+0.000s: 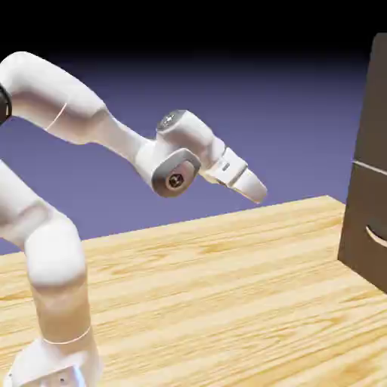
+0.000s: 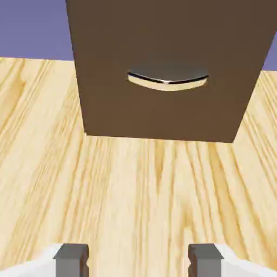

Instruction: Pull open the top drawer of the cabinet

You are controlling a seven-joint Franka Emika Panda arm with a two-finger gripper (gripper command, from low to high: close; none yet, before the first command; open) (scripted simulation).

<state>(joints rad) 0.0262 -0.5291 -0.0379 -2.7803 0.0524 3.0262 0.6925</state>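
The dark brown cabinet stands at the exterior view's right edge, partly cut off. A thin light seam divides it. Above the seam is the top drawer, and its handle is out of view. Below is a lower front with a curved handle. My gripper hangs above the table well to the left of the cabinet, pointing toward it and slightly down. In the hand view the cabinet shows only its lower front with the curved handle. The gripper is open, with its grey fingertips apart and nothing between them.
The light wooden table stretches between the arm's base at the lower left and the cabinet. In the hand view the table fills the space between the fingertips and the cabinet's foot.
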